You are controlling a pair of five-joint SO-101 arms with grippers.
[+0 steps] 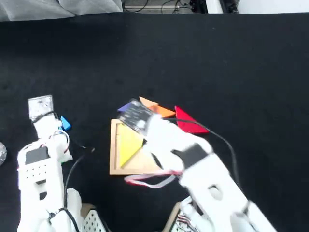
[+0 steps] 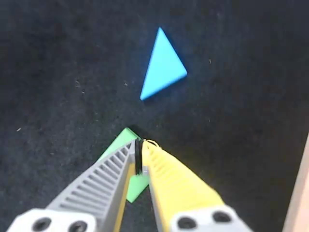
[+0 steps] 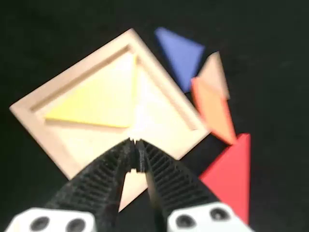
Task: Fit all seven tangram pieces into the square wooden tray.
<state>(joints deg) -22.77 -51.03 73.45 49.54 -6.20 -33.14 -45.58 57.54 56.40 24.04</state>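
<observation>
Doing now: the filling of the tray has only just begun, I think; one piece of seven lies inside and six lie outside on the black cloth (image 1: 231, 63)
Tray: the square wooden tray (image 1: 113, 150) sits near the middle of the high view, a bit below centre; it is pale wood with a raised rim and a flat floor
Inside it: a big yellow triangle (image 3: 101, 99) lies flat in the tray, one edge snug along the rim
Right gripper: the right gripper (image 3: 134, 144) hangs over the tray floor; its black ribbed fingers are pressed together with nothing between them
Left gripper: the left gripper (image 2: 140, 145) is at the left of the high view, above a green piece (image 2: 116, 144); its two ribbed fingers, one grey and one yellow, are closed tight; I see nothing held
Pieces by the tray: a dark blue triangle (image 3: 181, 55), a small tan triangle (image 3: 215, 72) and a long orange piece (image 3: 212, 108) lie bunched just above the tray's top edge in the high view; a big red triangle (image 3: 231, 174) lies to their right
Piece on the left: a light blue triangle (image 2: 163, 65) lies near the green piece, not touching it
Look and feel: the pieces are thin, flat and smooth, with sharp corners and bright colours; the cloth looks soft and fuzzy
Next move: my guess is that a gripper must open, come down on a loose piece and pinch its edges; thin pieces may be hard to lift off cloth; the red triangle looks about as big as the yellow one, so it may go in beside it, turned to meet the rim
</observation>
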